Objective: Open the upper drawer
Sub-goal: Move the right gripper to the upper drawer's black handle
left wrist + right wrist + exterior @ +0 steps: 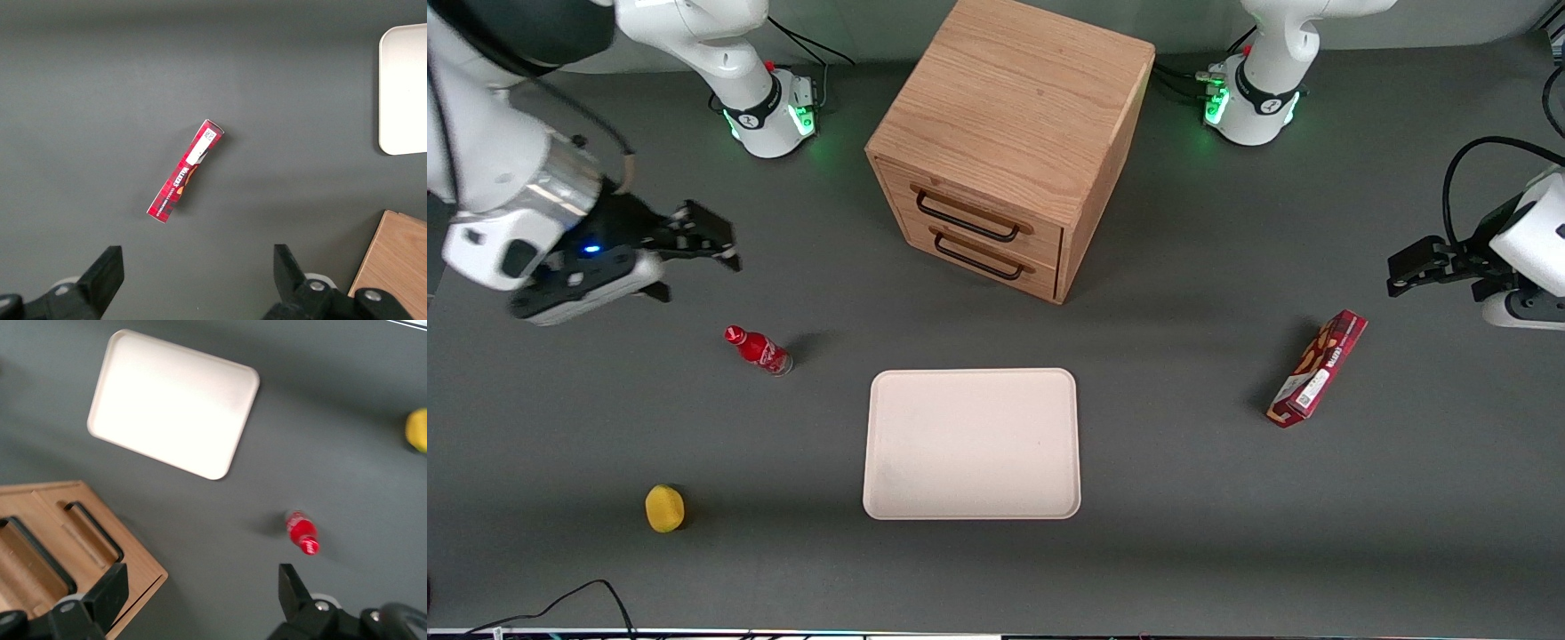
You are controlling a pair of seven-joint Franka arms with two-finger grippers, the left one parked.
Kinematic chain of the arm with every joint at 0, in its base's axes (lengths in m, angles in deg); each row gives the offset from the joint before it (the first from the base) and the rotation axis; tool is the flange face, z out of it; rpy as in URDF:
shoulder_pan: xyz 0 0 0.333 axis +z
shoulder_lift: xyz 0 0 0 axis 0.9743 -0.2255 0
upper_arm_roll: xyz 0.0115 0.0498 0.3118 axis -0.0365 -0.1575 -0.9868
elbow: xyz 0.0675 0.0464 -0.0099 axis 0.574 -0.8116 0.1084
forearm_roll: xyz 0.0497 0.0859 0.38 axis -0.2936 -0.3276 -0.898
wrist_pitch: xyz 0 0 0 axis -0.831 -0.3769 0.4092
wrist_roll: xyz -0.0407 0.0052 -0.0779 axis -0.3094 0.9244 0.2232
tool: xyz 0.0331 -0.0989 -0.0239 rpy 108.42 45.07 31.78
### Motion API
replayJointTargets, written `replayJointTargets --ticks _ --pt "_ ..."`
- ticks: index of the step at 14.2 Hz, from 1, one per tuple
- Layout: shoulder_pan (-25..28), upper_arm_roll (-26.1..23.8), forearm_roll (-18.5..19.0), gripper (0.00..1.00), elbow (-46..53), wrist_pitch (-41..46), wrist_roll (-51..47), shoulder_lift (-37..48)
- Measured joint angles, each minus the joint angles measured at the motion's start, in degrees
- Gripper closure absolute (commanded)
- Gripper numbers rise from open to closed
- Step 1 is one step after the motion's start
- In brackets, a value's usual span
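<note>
Hovering above the counter [1227, 551] toward the working arm's end: gripper [698, 258], seemingly spread wide and holding nothing. Standing below it, nearer the front camera: red bottle [759, 349]. Sitting shut in the oak cabinet [1014, 116], well apart from the gripper: upper drawer [967, 213], directly above the lower drawer [980, 256]. Risking a hook on the lower handle, given the close spacing.

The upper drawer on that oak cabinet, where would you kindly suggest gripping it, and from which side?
Grip the upper drawer by the middle of its long black handle, coming in from in front of the cabinet. The bar runs level and stands off the drawer face, so one finger could probably slip above it and one below. The open gripper hangs toward the working arm's end of the table.
</note>
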Motion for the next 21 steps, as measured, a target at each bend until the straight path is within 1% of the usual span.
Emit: replayJointTargets --ticks 3,7,13,21 --pt "3.7 -0.4 0.0 0.00 -0.1 0.0 0.1 -0.2" --pt "5.8 -0.5 0.0 0.00 -0.3 -0.6 0.7 -2.0" --pt "8.6 -2.3 0.0 0.00 -2.5 -6.3 2.2 -4.1" --pt "15.0 -3.1 0.3 0.00 -7.5 -11.2 7.0 -4.9"
